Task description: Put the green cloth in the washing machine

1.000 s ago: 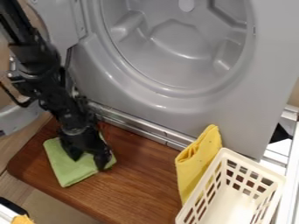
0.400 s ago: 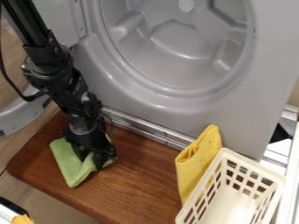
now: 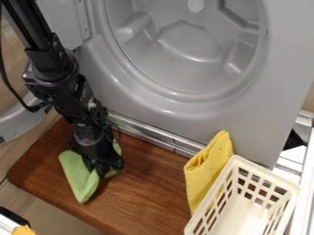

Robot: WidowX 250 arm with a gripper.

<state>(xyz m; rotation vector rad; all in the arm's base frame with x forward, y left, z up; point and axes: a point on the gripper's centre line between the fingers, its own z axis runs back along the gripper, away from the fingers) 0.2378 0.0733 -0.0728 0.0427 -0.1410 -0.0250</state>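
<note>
The black gripper point(image 3: 103, 170) hangs at the lower left over the wooden board, its fingers closed together on the green cloth point(image 3: 78, 176). The cloth is bunched at the fingers, with a pointed fold hanging toward the board's front edge and a small part showing behind the gripper to the right. Whether its underside touches the board, I cannot tell. The grey washing machine point(image 3: 165, 103) stands behind the board, its round opening facing the camera.
A yellow cloth point(image 3: 208, 167) leans upright between the machine and a white plastic basket point(image 3: 242, 163) at the lower right. The wooden board point(image 3: 147, 202) lies in front of the machine. Part of the round door point(image 3: 21, 125) is at the left, behind the arm.
Since the first frame the gripper has moved slightly right and its fingers have come together on the green cloth. The cloth has been gathered up and drawn into a narrower, folded shape.
</note>
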